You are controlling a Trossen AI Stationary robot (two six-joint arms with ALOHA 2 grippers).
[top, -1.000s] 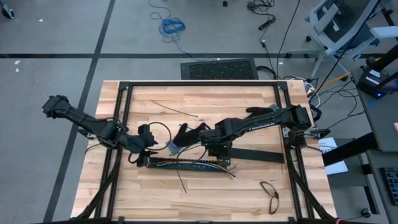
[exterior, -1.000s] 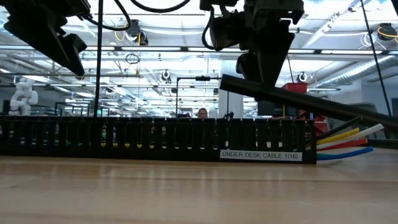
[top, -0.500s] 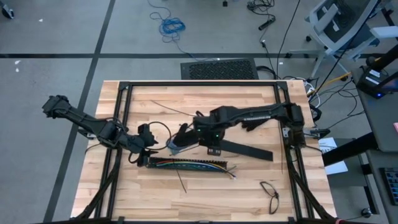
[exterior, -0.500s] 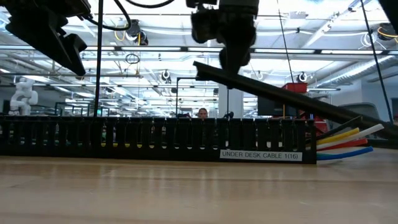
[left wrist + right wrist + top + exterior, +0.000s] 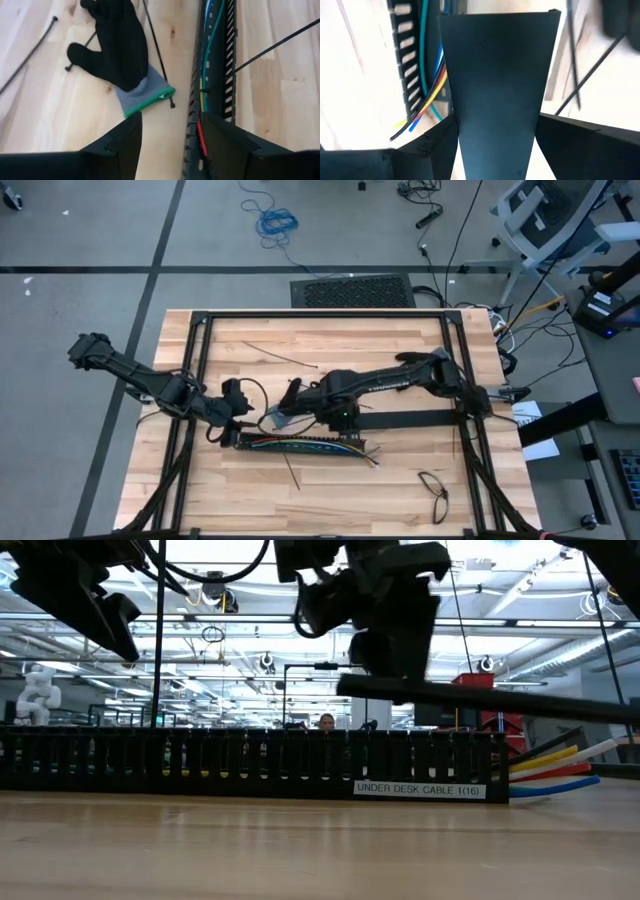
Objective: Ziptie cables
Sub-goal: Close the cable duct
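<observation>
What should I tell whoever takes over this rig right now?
Right gripper: shut on the long black cover strip, held level just above the slotted cable tray.
Left gripper: open, holding nothing, hovering over the tray's left end.
Cables: lying inside the tray, coloured ends sticking out at its right end.
Black glove and loose zip ties lie on the table beside the tray.
Done: cables laid in the tray, a tie around the bundle.
Left: the cover is not yet on.
</observation>
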